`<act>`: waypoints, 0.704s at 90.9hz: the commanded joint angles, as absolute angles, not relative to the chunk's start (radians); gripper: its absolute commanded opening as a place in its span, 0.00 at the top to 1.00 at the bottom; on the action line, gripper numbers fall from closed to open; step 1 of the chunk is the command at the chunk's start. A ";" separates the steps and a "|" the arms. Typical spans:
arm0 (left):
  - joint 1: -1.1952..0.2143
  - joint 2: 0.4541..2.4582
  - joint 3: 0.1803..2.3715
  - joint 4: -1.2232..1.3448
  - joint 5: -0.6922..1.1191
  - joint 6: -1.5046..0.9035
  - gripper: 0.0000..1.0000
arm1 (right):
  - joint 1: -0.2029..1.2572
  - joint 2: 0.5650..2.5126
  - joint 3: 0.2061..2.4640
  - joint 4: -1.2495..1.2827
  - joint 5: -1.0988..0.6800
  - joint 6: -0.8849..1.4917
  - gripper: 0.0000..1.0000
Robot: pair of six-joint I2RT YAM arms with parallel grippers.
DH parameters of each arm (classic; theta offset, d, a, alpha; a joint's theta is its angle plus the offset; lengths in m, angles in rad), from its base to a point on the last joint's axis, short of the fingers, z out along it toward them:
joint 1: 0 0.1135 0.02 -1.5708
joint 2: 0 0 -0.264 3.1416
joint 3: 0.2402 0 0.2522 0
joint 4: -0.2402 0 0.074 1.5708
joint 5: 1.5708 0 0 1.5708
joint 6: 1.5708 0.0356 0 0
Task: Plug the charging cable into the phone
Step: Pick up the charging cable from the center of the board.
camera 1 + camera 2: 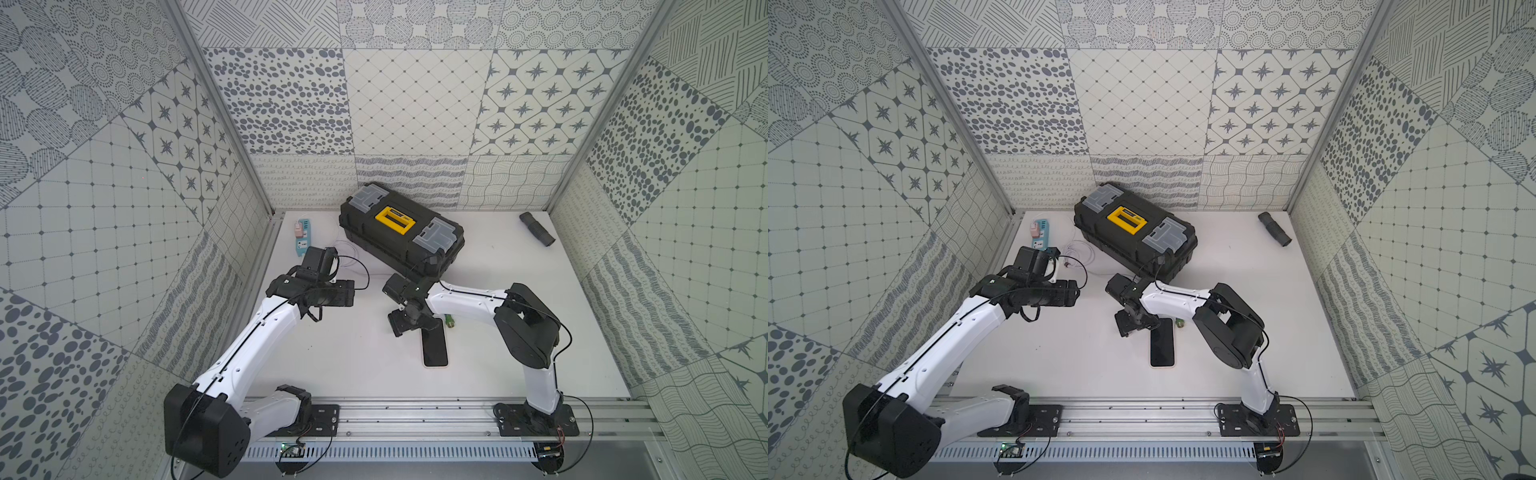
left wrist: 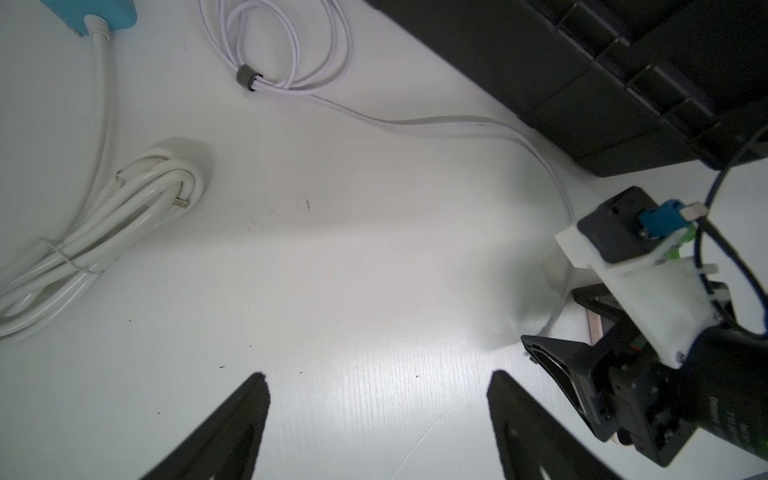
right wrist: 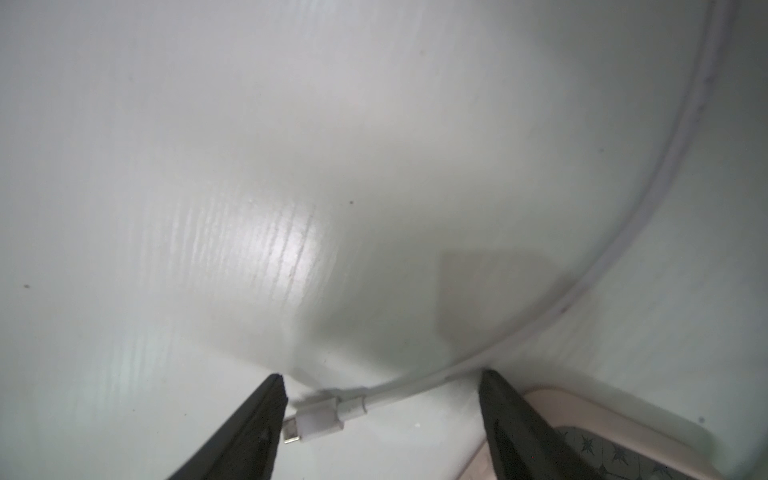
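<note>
Straddling silvery plug (image 3: 293, 432) of thin white charging cable (image 3: 565, 307) with spread right gripper (image 3: 380, 382), lower centre; not yet pinching. Lying just beside, lower right: glossy-black, pale-rimmed phone (image 3: 623, 419). Hovering left gripper (image 2: 378, 376) spread, empty. Judging next: closing on plug, aligning with phone.

left arm (image 1: 249, 340), right arm (image 1: 461, 301): white shells, black joints, thin black cables, screwed black base plates (image 1: 536, 419)
</note>
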State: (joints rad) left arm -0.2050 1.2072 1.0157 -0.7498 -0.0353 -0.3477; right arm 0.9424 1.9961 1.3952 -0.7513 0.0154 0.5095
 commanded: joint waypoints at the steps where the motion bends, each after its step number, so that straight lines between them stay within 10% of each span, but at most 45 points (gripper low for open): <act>1: -0.207 1.205 1.016 -0.770 -0.052 -0.353 0.14 | 0.947 2.027 1.415 -0.745 -0.019 0.515 0.27; 64: -0.207 1.199 1.008 -0.775 -0.056 -0.341 0.14 | 0.967 2.188 1.535 -0.875 0.061 0.497 0.56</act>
State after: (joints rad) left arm -0.2050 1.2034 1.0107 -0.7589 -0.0498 -0.3477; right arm 0.9562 2.1105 1.5578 -0.8074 0.0513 0.5011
